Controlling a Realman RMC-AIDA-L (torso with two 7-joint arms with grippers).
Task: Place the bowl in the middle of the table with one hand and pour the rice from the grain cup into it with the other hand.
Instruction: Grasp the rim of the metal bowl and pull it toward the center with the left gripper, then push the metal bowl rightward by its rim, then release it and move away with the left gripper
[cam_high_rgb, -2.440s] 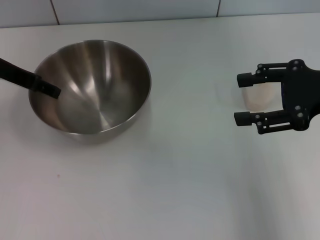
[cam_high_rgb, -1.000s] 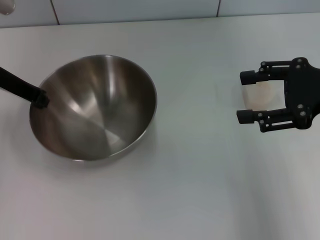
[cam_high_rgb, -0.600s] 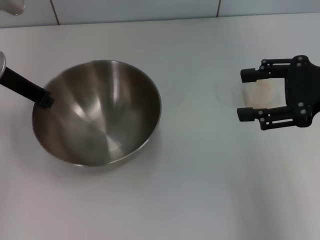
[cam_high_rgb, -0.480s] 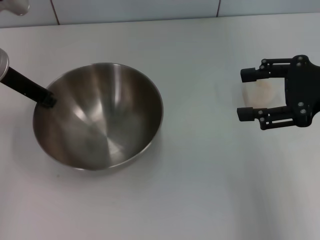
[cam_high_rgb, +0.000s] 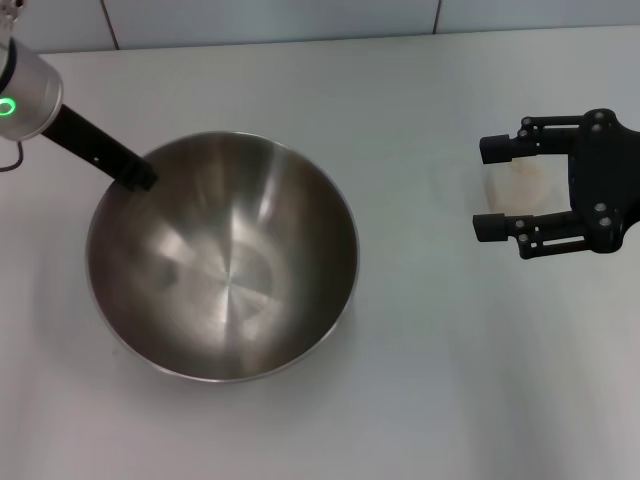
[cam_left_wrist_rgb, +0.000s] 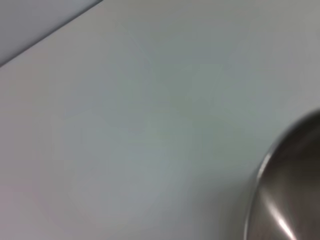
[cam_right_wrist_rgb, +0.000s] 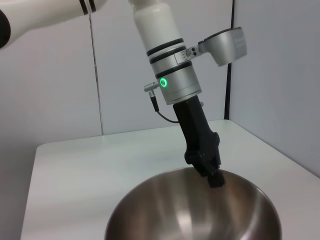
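The bowl (cam_high_rgb: 225, 260), a wide shiny steel one, sits left of the table's (cam_high_rgb: 420, 390) middle. My left gripper (cam_high_rgb: 138, 178) is shut on its far left rim; the right wrist view shows that gripper (cam_right_wrist_rgb: 211, 174) pinching the bowl's (cam_right_wrist_rgb: 200, 212) edge. An arc of the bowl's rim (cam_left_wrist_rgb: 292, 190) appears in the left wrist view. At the right, the small clear grain cup (cam_high_rgb: 520, 180) stands upright with pale rice (cam_high_rgb: 522, 184) inside. My right gripper (cam_high_rgb: 488, 188) is open, held well above the cup, not touching it.
A grey tiled wall (cam_high_rgb: 270, 18) runs along the table's far edge. Bare white tabletop lies between the bowl and the cup and along the near side. The left arm's silver wrist (cam_high_rgb: 22, 90) with a green light hangs over the far left corner.
The left gripper has carried the bowl nearer and to the right, toward the table's middle. The right gripper and the cup have stayed in place.
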